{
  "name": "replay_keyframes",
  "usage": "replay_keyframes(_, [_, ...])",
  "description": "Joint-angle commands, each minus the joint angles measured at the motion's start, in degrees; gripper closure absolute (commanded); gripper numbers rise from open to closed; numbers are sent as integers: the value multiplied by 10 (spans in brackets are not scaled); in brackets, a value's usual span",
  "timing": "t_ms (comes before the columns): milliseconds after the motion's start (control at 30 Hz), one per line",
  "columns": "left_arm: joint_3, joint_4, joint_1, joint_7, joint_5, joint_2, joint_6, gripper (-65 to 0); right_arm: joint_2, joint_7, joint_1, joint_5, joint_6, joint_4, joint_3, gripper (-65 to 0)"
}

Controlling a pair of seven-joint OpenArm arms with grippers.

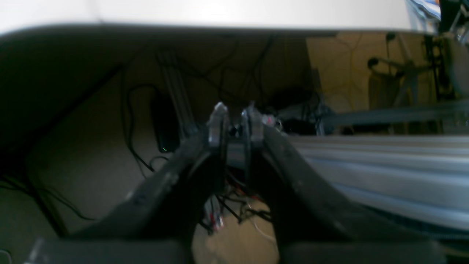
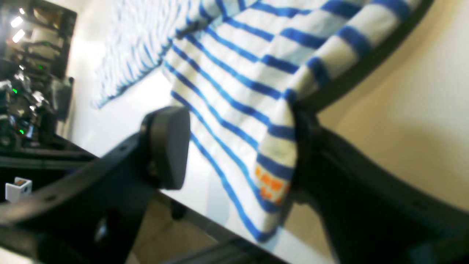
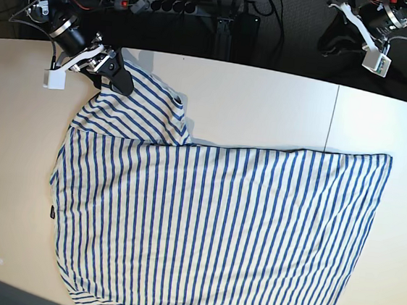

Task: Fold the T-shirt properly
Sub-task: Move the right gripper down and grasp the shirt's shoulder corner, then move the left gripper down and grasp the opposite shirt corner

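The T-shirt [image 3: 210,226], white with thin blue stripes, lies spread flat on the white table [image 3: 267,101], with a small dark tag [image 3: 52,212] at its left edge. My right gripper [image 3: 120,80] is at the shirt's far-left sleeve. In the right wrist view the right gripper [image 2: 238,146] is open, and the striped cloth edge [image 2: 256,91] lies between its fingers against the right-hand one. My left gripper [image 1: 235,123] is shut and empty. It hangs beyond the table's far edge [image 1: 220,14] at the back right [image 3: 338,37], away from the shirt.
A power strip [image 3: 157,5] and cables lie on the dark floor behind the table. A seam [image 3: 333,115] crosses the tabletop on the right. Under-table cables and an aluminium rail [image 1: 384,161] show in the left wrist view.
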Motion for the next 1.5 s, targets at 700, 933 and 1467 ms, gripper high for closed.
replay_keyframes(700, [-35, 13, 3, -4, -59, -70, -10, -112, -44, -38, 47, -87, -3, -3, -2, -338])
replay_keyframes(933, [-82, 41, 3, 2, -99, -70, -10, -112, -45, -33, 47, -146, -3, -2, -2, 0])
replay_keyframes(1467, [-132, 8, -140, 1, -38, -226, 27, -259, -44, -21, 47, -197, -3, 3, -2, 0])
